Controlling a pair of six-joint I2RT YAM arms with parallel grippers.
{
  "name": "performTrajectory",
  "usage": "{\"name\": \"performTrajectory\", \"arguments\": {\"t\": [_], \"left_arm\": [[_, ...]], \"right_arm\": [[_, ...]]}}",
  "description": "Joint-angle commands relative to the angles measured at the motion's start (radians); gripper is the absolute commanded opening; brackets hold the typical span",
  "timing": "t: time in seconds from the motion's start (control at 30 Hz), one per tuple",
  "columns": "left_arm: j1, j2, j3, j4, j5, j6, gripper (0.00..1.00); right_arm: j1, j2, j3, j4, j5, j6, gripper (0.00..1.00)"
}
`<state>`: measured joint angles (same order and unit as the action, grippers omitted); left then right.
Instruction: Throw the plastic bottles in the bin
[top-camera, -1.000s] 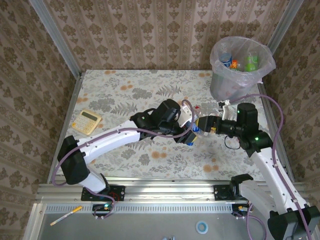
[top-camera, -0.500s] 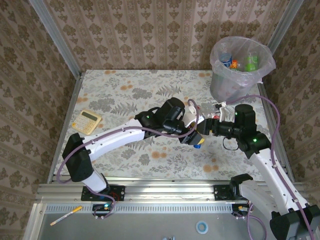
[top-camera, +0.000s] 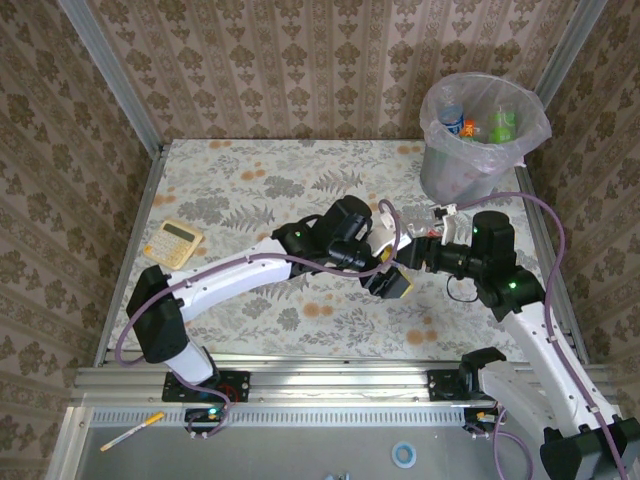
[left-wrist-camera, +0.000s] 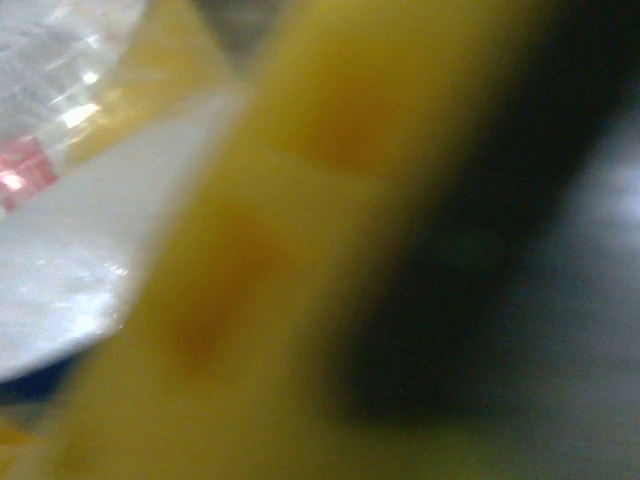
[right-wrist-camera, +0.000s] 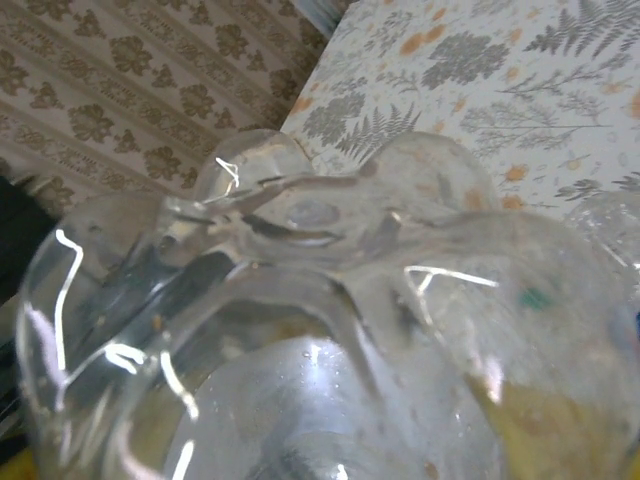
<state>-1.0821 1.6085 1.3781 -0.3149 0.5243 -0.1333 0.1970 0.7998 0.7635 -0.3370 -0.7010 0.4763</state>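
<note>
**Clear bottle at the meeting point of two pincers, mid-desk**

The clear plastic bottle (right-wrist-camera: 330, 330) shows its lobed base hard up against the right wrist camera. It is thin-walled and looks empty, so I judge it light, springy under pressure and slick on its glossy skin, apt to squirt out of a hard squeeze. The straight middle of the body is likely the best hold, not the rounded base.

It sits where the two arms meet, over the middle-right of the desk (top-camera: 250, 190), well apart from the bin (top-camera: 445, 170), where other bottles (top-camera: 500, 125) already lie.

In the left wrist view its pale wall lies just beside a blurred yellow finger pad (left-wrist-camera: 280, 250). The left pincer (top-camera: 392, 280) is opening to let go of it. The right pincer (top-camera: 415, 250) faces the bottle end-on, and it has most likely closed on it.
</note>
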Motion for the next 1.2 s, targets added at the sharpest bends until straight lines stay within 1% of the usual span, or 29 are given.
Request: {"name": "performTrajectory", "arguments": {"t": [0.0, 0.03, 0.13, 0.27, 0.47, 0.6, 0.9, 1.07, 1.17], "left_arm": [[-0.006, -0.025, 0.002, 0.038, 0.012, 0.014, 0.98], [-0.002, -0.033, -0.007, 0.049, 0.007, 0.009, 1.0], [0.014, -0.058, -0.033, 0.071, -0.003, -0.002, 1.0], [0.037, -0.095, -0.068, 0.09, -0.022, -0.014, 1.0], [0.072, -0.159, -0.138, 0.156, -0.038, -0.057, 1.0], [0.089, -0.186, -0.169, 0.159, -0.06, -0.06, 1.0], [0.115, -0.191, -0.185, 0.16, -0.085, -0.072, 1.0], [0.131, -0.187, -0.185, 0.166, -0.116, -0.08, 1.0], [0.15, -0.183, -0.186, 0.173, -0.125, -0.091, 1.0]], "right_arm": [[0.005, -0.011, 0.01, 0.02, 0.074, 0.006, 0.42], [0.005, -0.015, 0.012, 0.015, 0.089, 0.002, 0.41], [0.004, -0.026, 0.026, -0.003, 0.148, -0.017, 0.38], [0.004, -0.044, 0.058, -0.029, 0.247, -0.055, 0.38], [0.004, -0.077, 0.104, -0.049, 0.431, -0.135, 0.37], [0.003, -0.097, 0.138, -0.044, 0.539, -0.199, 0.37], [0.004, -0.159, 0.152, 0.094, 0.73, -0.387, 0.37], [0.004, -0.185, 0.14, 0.245, 0.788, -0.521, 0.36], [0.003, -0.169, 0.151, 0.31, 0.809, -0.608, 0.36]]}}
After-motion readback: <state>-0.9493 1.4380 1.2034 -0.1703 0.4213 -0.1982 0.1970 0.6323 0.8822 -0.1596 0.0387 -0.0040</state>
